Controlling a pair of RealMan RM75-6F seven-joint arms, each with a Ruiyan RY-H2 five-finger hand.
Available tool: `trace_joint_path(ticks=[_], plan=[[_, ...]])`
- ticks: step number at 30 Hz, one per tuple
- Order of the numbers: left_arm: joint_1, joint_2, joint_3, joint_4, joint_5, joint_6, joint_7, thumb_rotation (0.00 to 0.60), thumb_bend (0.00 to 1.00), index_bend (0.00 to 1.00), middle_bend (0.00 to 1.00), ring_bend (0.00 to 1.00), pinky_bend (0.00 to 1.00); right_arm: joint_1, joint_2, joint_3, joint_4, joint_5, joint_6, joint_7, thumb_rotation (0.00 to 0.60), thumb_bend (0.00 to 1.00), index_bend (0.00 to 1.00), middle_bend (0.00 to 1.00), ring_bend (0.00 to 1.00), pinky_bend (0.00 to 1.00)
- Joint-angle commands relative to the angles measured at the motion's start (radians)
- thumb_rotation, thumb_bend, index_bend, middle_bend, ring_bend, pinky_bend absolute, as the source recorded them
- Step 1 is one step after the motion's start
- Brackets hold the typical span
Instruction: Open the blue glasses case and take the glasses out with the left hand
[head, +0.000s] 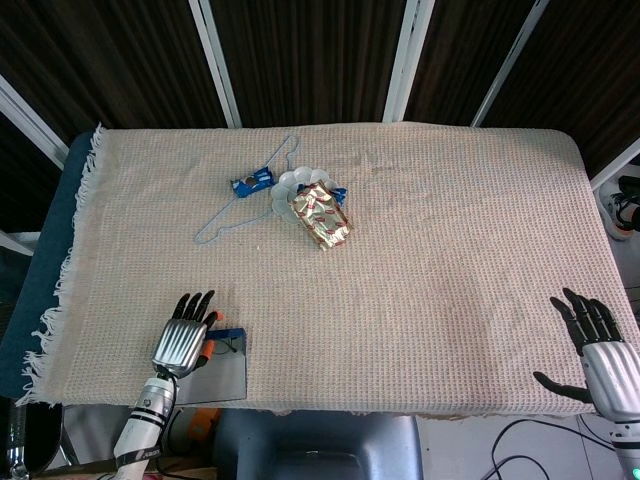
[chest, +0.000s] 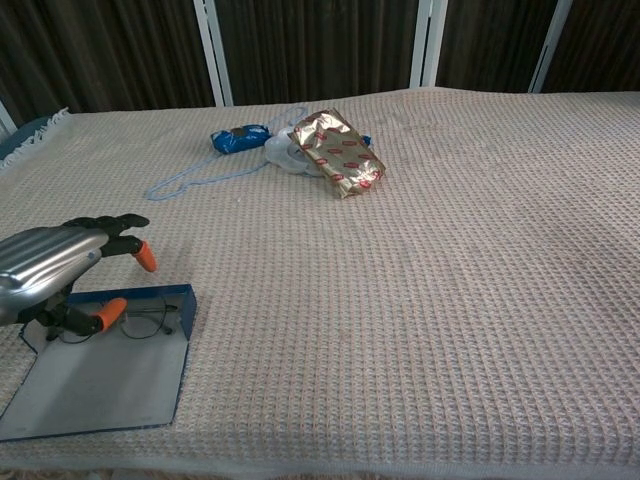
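Since lid's already flipped open, glasses (chest: 120, 322) sitting in blue case (chest: 100, 375) at desk's near left corner. Left robot hand (chest: 50, 272) hovering above, spread, empty. Thin wire, bendy, probably best pinched at bridge.

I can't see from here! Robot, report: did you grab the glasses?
Left hand open, over glasses. Not grabbed. Blue case open, glasses inside. Right hand open, idle. Nothing blocking.

Rough woven tablecloth (chest: 450, 250); glossy foil packet (chest: 338, 153).
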Motion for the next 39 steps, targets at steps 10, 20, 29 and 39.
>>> trace_joint_path(ticks=[10,20,29,39], plan=[[0.003,-0.007,-0.013,0.017,-0.006,-0.016,-0.013,0.6,0.45,0.39,0.0,0.0,0.0,0.001,-0.002,-0.001,-0.001,0.0,-0.002,-0.006,0.6,0.13,0.0,0.0,0.0,0.0],[0.003,-0.005,-0.018,0.022,-0.011,-0.028,-0.009,0.6,0.45,0.42,0.0,0.0,0.0,0.0,-0.001,0.0,-0.001,0.0,0.0,-0.005,0.6,0.13,0.0,0.0,0.0,0.0],[0.004,-0.01,-0.025,0.031,-0.015,-0.032,-0.01,0.6,0.45,0.45,0.0,0.0,0.0,0.0,-0.001,0.0,-0.001,0.001,-0.001,-0.004,0.6,0.13,0.0,0.0,0.0,0.0],[0.003,-0.006,-0.031,0.032,-0.013,-0.036,-0.016,0.6,0.45,0.5,0.0,0.0,0.0,0.001,-0.001,-0.001,0.0,0.0,-0.002,-0.005,0.6,0.13,0.0,0.0,0.0,0.0]])
